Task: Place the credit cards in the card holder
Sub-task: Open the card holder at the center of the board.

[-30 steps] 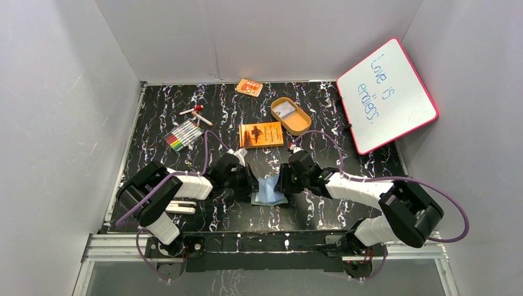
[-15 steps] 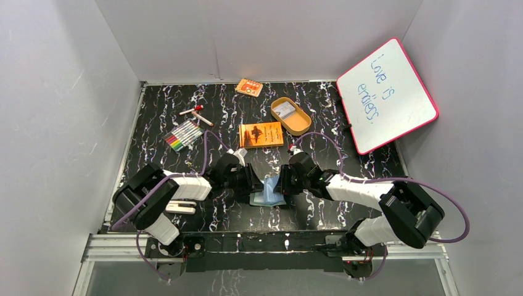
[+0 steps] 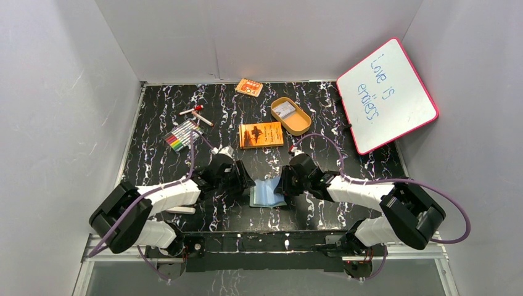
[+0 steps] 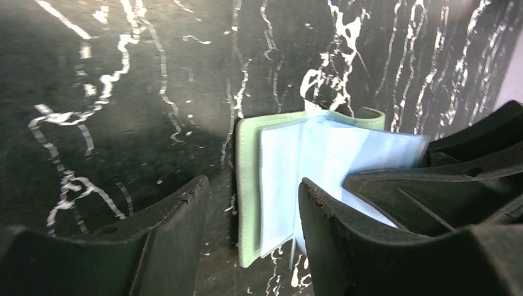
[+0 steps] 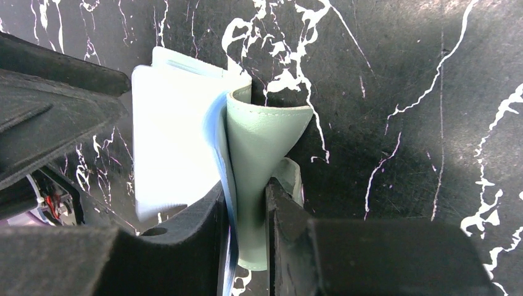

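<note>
Two claws, one little wallet. Right gripper (image 5: pixel 243 188) first: the card holder (image 5: pixel 265 135) sits right in its jaws. The grey-green cover curls up off the table and runs down between the two fingers, with the pale blue pockets fanned out to the left of it in the right wrist view. Left gripper (image 4: pixel 251 185) is just beside the holder's other edge. From its own wrist camera, the green border lies in the gap between its fingers, flat on the black marbled table (image 4: pixel 123 92).

Versus a second ago: the blue pockets stood up in a peak between the two claws. Now they lie lower and spread more open. The left arm's elbow has also swung toward the near-left corner.

Claw state: the right one is narrow and pinching the cover. The left one has its jaws well apart and holds nothing — whether its right finger brushes the blue pockets I can't tell. Past the claws, the orange book (image 3: pixel 261 134) lies further back, well apart from all this.
</note>
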Controlling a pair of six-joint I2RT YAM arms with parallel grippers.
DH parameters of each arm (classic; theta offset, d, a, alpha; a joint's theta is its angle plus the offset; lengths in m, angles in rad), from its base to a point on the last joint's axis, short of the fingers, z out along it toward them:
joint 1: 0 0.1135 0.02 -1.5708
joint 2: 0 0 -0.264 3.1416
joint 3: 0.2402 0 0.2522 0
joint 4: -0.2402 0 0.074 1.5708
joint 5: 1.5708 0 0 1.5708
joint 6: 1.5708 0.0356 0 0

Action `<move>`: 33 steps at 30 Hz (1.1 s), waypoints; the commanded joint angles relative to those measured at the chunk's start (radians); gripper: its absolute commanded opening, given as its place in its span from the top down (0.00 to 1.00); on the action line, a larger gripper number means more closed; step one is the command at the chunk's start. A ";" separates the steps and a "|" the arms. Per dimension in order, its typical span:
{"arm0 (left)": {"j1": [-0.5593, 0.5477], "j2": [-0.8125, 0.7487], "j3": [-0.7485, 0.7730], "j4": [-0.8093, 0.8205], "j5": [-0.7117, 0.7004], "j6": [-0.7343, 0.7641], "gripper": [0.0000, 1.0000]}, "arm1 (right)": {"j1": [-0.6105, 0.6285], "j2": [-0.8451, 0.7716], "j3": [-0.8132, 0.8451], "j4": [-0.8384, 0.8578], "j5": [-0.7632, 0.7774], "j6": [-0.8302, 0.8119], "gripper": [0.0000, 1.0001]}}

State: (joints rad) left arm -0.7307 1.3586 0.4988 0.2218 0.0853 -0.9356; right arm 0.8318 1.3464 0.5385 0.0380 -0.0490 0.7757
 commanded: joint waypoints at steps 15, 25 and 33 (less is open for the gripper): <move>-0.002 -0.108 0.083 -0.086 -0.053 0.103 0.52 | 0.006 -0.008 -0.030 -0.004 0.023 -0.006 0.75; -0.022 0.012 0.078 0.141 0.229 0.061 0.71 | 0.006 -0.020 -0.078 0.009 0.037 0.017 0.75; -0.060 0.160 0.112 0.113 0.222 0.079 0.98 | 0.006 -0.022 -0.075 0.005 0.039 0.016 0.75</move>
State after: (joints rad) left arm -0.7776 1.4757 0.5865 0.3241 0.2787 -0.8673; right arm 0.8318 1.3262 0.4923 0.0937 -0.0372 0.8082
